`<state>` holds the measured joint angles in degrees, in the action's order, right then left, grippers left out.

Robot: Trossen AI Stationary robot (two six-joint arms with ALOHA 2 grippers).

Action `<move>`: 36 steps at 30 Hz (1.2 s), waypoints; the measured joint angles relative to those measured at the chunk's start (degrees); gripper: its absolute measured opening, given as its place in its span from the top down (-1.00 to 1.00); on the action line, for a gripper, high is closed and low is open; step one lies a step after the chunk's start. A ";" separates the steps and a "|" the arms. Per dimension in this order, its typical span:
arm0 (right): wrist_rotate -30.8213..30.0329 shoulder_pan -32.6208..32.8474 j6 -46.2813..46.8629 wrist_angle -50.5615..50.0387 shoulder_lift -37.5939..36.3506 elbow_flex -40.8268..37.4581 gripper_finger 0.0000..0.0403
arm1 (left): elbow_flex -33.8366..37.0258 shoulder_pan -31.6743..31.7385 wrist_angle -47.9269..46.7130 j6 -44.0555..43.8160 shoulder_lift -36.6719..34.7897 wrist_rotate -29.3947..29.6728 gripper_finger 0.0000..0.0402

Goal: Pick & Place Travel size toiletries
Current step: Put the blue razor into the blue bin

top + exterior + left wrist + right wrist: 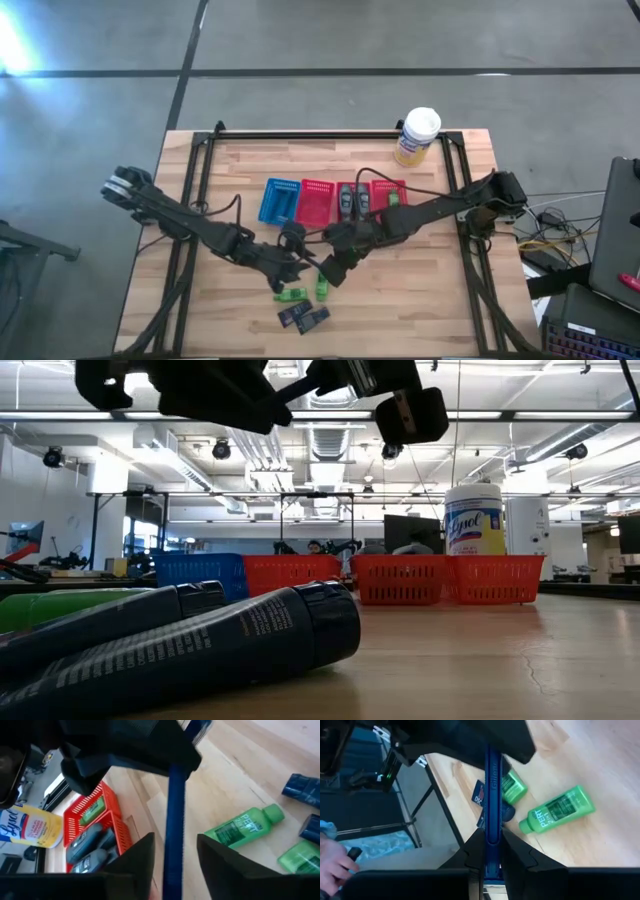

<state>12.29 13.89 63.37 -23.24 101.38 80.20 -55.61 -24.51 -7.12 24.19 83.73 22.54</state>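
Observation:
A blue razor hangs in the air between my two grippers, above the table's near middle. My right gripper is shut on it. My left gripper is open; its fingers stand on either side of the razor's handle with a gap on each side. Below lie two green bottles on their sides and dark packets. Dark tubes fill the low view's foreground. Grey oval pieces lie among the baskets. My right gripper pinches the blue razor's handle between its two fingers. The handle runs forward out past the fingertips, along the fingers, toward my left gripper. The razor is lifted clear of the table.
A blue basket and red baskets stand in a row at the table's middle. A white-lidded yellow-labelled canister stands at the far edge. A person's hand shows beyond the table. Bare wood lies at the near right.

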 joint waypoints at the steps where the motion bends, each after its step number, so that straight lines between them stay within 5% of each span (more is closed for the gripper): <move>1: 0.20 0.00 0.30 0.00 0.00 0.00 0.83 | 0.00 0.02 0.21 0.25 0.21 0.35 0.30; 20: 1.32 -0.09 2.23 2.62 0.09 -0.31 0.83 | 0.10 0.01 1.97 0.84 1.67 2.48 0.88; 27: 1.06 -0.09 2.03 2.67 0.09 -0.31 0.81 | 0.25 -0.01 1.14 -0.92 1.63 2.60 0.87; 36: 1.01 -0.20 2.10 2.47 -0.01 -0.28 0.31 | 0.46 0.02 -3.42 -3.73 1.52 4.17 0.89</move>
<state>13.30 13.69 65.47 -20.78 101.38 79.92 -55.16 -24.49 -10.53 20.46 85.25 26.71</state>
